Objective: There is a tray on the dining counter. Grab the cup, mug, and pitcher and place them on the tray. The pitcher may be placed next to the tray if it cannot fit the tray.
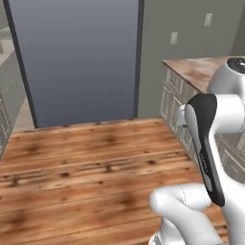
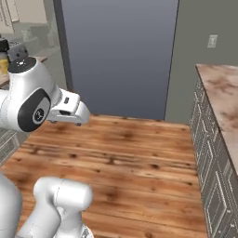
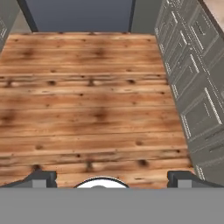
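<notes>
In the hand view my gripper (image 3: 113, 178) is open, its two dark fingertips (image 3: 43, 178) far apart with nothing between them. It hangs above bare wooden floor (image 3: 92, 105) and looks down at the planks. My arm (image 2: 32, 102) is folded high over the base, with the hand (image 2: 69, 110) reaching forward. The tray, the dining counter, the cup, the mug and the pitcher are out of view. A small yellowish thing (image 2: 3, 65) stands at the far left edge of the right base view, too small to identify.
A marbled worktop (image 2: 223, 97) over pale cabinet drawers (image 3: 192, 83) runs along the right. Ahead stands a large blue-grey panel (image 1: 79, 57) against the wall. Open wooden floor (image 1: 86, 162) lies between me and the panel.
</notes>
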Robot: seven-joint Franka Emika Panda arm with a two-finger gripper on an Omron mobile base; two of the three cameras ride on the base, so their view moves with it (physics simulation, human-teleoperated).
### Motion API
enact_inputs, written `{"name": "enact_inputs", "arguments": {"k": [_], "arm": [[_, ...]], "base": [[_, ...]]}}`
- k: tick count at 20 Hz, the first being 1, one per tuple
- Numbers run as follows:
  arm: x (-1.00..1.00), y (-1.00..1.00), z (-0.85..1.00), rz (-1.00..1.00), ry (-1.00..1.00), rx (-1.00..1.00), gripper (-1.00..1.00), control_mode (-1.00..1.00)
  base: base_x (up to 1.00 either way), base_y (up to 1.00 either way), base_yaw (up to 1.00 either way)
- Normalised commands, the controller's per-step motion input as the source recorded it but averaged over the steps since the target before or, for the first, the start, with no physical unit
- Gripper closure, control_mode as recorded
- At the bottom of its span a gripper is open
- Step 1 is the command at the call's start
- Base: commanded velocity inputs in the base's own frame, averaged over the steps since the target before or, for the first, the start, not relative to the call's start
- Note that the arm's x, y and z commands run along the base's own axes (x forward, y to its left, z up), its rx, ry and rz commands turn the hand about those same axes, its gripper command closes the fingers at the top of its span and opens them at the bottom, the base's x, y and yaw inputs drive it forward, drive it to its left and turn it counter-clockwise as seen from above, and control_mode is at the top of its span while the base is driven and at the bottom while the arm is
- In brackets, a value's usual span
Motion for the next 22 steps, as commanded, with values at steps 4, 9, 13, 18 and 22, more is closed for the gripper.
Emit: {"name": "enact_inputs", "arguments": {"k": [4, 9, 13, 18, 22], "arm": [[0.0, 0.0, 0.0, 0.0, 0.0, 0.0, -1.0, 1.0], [0.0, 0.0, 0.0, 0.0, 0.0, 0.0, -1.0, 1.0], [0.0, 0.0, 0.0, 0.0, 0.0, 0.0, -1.0, 1.0], [0.0, 0.0, 0.0, 0.0, 0.0, 0.0, -1.0, 1.0], [0.0, 0.0, 0.0, 0.0, 0.0, 0.0, -1.0, 1.0]], "base": [[1.0, 0.25, 0.0], [1.0, 0.27, 0.0], [1.0, 0.26, 0.0], [1.0, 0.28, 0.0], [1.0, 0.25, 0.0]]}}
